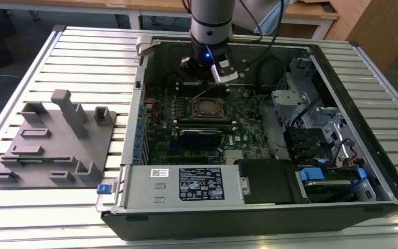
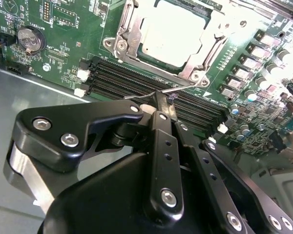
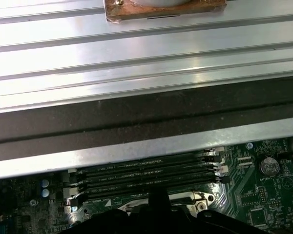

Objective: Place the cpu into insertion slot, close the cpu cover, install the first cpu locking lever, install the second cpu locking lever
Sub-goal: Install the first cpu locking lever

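1. Gripper (image 2: 159, 103): fingers closed together, tip touching the thin wire locking lever (image 2: 178, 88); clamped or just pushing, can't tell.
2. Cpu (image 2: 171, 34) sits under the closed cpu cover (image 2: 128, 27); in the exterior view, 6 o'clock of the gripper.

Black metal PC case (image 1: 240, 223) is open on top: drop-in from above is free. Silvery-rimmed square insertion slot (image 1: 208, 107) has open air over it. Black gripper (image 2: 158, 105) hangs just beside, over long black memory slots (image 2: 127, 78), w/ thin silver wire lever (image 2: 144, 94) crossing at its tip. Exterior view's right: grey metal drive cage (image 1: 289, 101) & black cables (image 1: 271, 62) crowd in. Opposite gripper: long black card (image 1: 200, 136), then silver PSU box (image 1: 178, 184).
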Tool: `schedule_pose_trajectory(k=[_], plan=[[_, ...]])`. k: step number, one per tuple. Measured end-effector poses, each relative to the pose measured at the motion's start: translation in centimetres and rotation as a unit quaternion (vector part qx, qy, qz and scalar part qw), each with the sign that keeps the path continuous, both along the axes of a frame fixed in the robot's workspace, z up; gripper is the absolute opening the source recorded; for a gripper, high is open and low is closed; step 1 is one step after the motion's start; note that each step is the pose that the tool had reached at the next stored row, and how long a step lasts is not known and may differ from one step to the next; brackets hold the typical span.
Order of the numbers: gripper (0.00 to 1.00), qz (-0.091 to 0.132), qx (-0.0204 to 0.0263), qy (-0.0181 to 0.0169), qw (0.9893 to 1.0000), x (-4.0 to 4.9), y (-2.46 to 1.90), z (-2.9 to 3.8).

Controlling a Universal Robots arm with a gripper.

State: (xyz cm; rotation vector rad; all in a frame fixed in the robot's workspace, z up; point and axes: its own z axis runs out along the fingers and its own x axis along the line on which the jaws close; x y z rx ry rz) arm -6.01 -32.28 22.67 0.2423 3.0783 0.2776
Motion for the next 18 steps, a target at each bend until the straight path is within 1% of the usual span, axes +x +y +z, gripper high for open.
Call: schedule_pose_trajectory(k=[1,4,11,14,16,18], plan=[[0.11,0.000,0.0002,0.0000,1.0000,0.06,0.00,-0.05],[0.11,0.000,0.0027,0.0001,1.0000,0.16,-0.01,-0.13],[0.11,0.000,0.0034,0.0000,1.0000,0.38,-0.01,-0.17],[0.11,0.000,0.0034,-0.0001,1.0000,0.41,-0.01,-0.35],[0.11,0.000,0.0034,-0.0009,1.0000,0.41,-0.01,-0.51],[0.11,-0.001,0.0034,-0.0032,1.0000,0.40,-0.01,-0.68]])
